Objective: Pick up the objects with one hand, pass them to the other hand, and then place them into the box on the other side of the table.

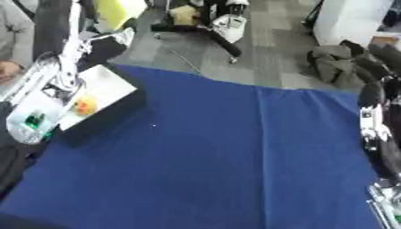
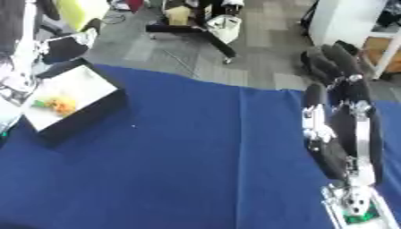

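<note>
An open box (image 1: pixel 117 87) with a white inside stands at the table's far left edge. In it lies an orange object (image 2: pixel 61 105) with a bit of green beside it. My left arm rises along the left side of the box, and my left hand (image 1: pixel 106 42) hovers over its far end, fingers partly closed and holding an object. At the right edge of the table my right hand (image 2: pixel 344 89) is held upright, its fingers straight and pointing up, with nothing in it.
A blue cloth (image 1: pixel 219 147) covers the table between the box and my right hand. Beyond the far edge is grey floor with dark bags (image 1: pixel 337 62) and a stand's legs (image 1: pixel 223 36).
</note>
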Controlling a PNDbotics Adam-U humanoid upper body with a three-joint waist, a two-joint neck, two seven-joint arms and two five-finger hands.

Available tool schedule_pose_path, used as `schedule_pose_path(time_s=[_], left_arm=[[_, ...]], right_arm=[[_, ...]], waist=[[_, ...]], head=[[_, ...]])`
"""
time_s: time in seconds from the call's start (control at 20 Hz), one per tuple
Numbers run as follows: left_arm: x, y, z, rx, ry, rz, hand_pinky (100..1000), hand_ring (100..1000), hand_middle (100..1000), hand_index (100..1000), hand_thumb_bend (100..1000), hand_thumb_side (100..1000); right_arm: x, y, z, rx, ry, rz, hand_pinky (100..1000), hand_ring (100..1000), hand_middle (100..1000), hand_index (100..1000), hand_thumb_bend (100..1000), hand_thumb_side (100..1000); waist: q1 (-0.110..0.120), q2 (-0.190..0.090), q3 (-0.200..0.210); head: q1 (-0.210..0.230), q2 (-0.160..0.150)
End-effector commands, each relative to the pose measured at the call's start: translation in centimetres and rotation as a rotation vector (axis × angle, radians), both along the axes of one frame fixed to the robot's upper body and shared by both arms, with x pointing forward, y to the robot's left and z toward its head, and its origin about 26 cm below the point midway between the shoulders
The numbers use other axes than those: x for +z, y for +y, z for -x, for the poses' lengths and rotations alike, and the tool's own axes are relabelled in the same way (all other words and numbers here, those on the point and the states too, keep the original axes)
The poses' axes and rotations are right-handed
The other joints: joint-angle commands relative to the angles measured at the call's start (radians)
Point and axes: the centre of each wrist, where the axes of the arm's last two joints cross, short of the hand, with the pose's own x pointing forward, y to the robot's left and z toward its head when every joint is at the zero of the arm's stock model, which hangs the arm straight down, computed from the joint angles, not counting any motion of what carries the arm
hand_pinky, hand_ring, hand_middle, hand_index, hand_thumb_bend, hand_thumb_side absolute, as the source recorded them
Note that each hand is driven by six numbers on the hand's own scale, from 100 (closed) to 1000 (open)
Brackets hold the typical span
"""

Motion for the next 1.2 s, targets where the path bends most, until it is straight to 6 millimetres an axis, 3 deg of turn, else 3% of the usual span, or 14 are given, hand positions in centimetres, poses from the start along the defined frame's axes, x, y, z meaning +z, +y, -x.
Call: schedule_pose_path(time_s=[0.05,0.2,0.25,0.3,0.4,0.45,0.6,0.7,1.2], left_arm=[[-0.9,5.6,-2.2,0.272,0.089,-0.132,607,474,313,431,178,213],[-3.6,8.7,-3.1,0.425,0.221,-0.178,619,501,344,441,267,249],[-4.6,9.5,-3.2,0.457,0.284,-0.186,639,530,386,486,342,283],[-5.6,10.0,-3.2,0.476,0.356,-0.195,665,573,466,577,482,344],[-6.8,10.6,-3.3,0.491,0.489,-0.212,727,682,624,780,942,563],[-7.2,10.7,-3.3,0.489,0.553,-0.208,762,736,704,848,1000,611],[-7.1,10.5,-3.4,0.460,0.650,-0.184,803,795,792,912,1000,701],[-6.6,10.1,-3.3,0.440,0.640,-0.175,813,806,812,925,1000,707],[-3.9,7.8,-2.6,0.308,0.479,-0.064,832,796,800,906,1000,751]], right_arm=[[0.3,0.1,-0.1,0.006,-0.013,0.019,888,864,875,928,100,655],[0.2,0.1,-0.1,0.010,-0.010,0.028,885,862,874,928,100,652],[0.2,0.1,-0.1,0.012,-0.010,0.031,884,861,874,928,100,651],[0.2,0.1,-0.1,0.014,-0.010,0.034,884,860,873,927,100,652],[0.2,0.1,-0.1,0.016,-0.009,0.039,883,859,873,927,100,652],[0.1,0.1,-0.1,0.017,-0.008,0.042,882,859,873,927,100,653],[-0.1,0.0,0.0,0.020,0.000,0.050,882,857,872,926,100,656],[-0.2,0.0,0.0,0.020,0.005,0.053,881,857,872,926,100,657],[-0.6,0.0,-0.1,0.016,0.017,0.066,880,855,870,923,100,660]], waist=[[0.002,-0.010,-0.005],[0.001,-0.008,-0.008],[0.000,-0.007,-0.008],[0.000,-0.007,-0.007],[0.000,-0.008,-0.006],[0.000,-0.009,-0.006],[-0.001,-0.014,-0.005],[-0.002,-0.016,-0.003],[-0.002,-0.018,0.005]], head=[[0.000,-0.011],[-0.013,-0.012],[-0.016,-0.014],[-0.017,-0.016],[-0.024,-0.016],[-0.028,-0.013],[-0.037,-0.008],[-0.039,-0.008],[-0.045,0.000]])
